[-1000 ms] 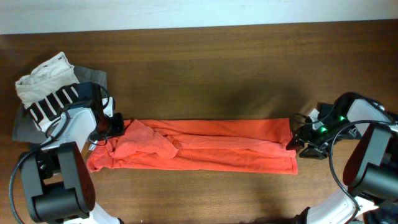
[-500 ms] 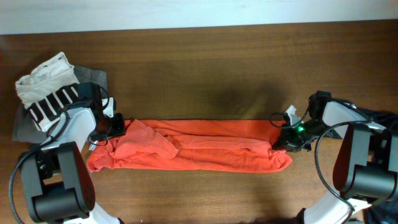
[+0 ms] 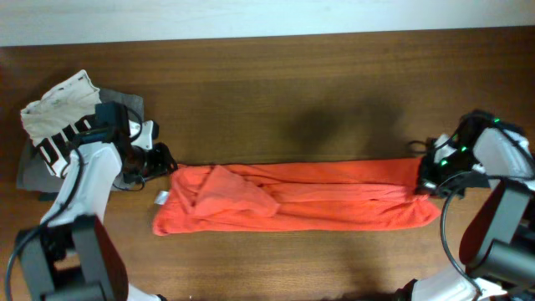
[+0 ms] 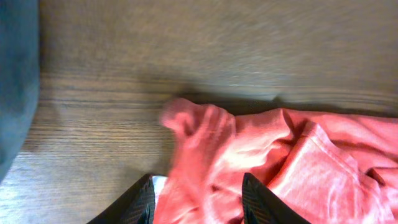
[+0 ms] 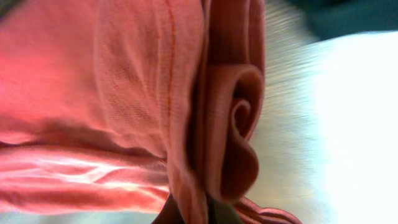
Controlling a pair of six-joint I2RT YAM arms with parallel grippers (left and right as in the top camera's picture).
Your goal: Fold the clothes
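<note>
The clothes, a red-orange T-shirt, lie as a long narrow strip across the front of the table. My right gripper is shut on its right end. In the right wrist view the cloth bunches into a roll above the pinching gripper. My left gripper stands at the strip's far left corner. In the left wrist view its fingers are apart, with loose red cloth lying between them and a white tag beside the left one.
A white shirt with black letters lies on a dark grey garment at the far left, just behind my left arm. The dark garment also fills the left edge of the left wrist view. The table's back edge meets a white wall.
My right gripper shut on the shirt's right end and drew it to the right. The whole strip slid right, its left end slipping along past my left gripper.
</note>
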